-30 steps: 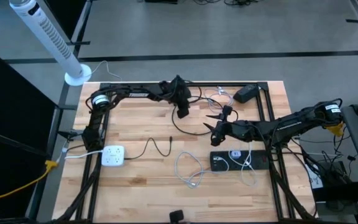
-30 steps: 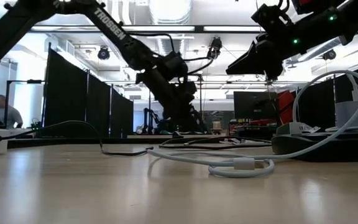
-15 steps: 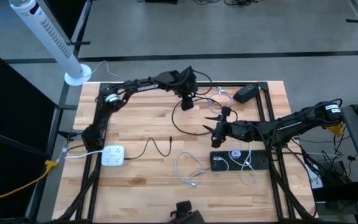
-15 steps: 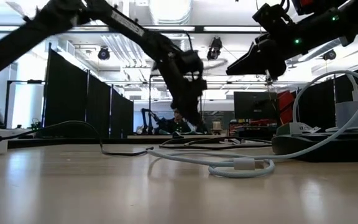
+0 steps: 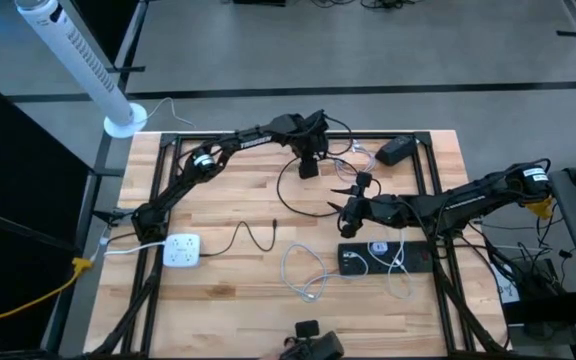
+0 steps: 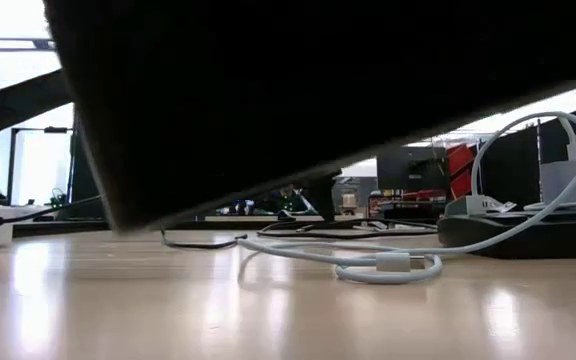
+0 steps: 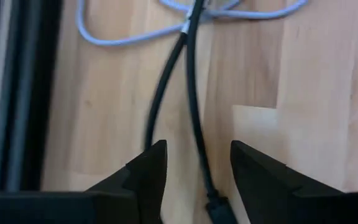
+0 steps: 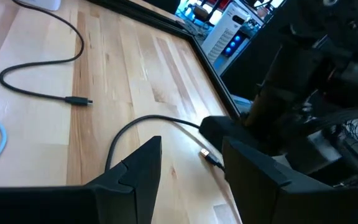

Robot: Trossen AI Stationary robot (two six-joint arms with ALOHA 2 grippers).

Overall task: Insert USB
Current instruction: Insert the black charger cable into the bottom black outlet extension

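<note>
**Left arm reaches far side; USB plug not yet held**

Since the earlier frame the left gripper (image 5: 309, 166) had swung rightward along the table's far edge, stopping over the thin black cable (image 7: 194, 124), fingers spread with the cable running between them. The right gripper (image 5: 346, 207) hovered near mid-table, fingers apart, empty. The cable's small metal USB plug (image 8: 207, 155) lay loose on the wood. Risk: closing on the cable rather than the plug could drag the white cable (image 5: 306, 277). The pale butcher-block table (image 5: 228, 300) stood on grey flooring; a dark object blocked the low view.
</note>
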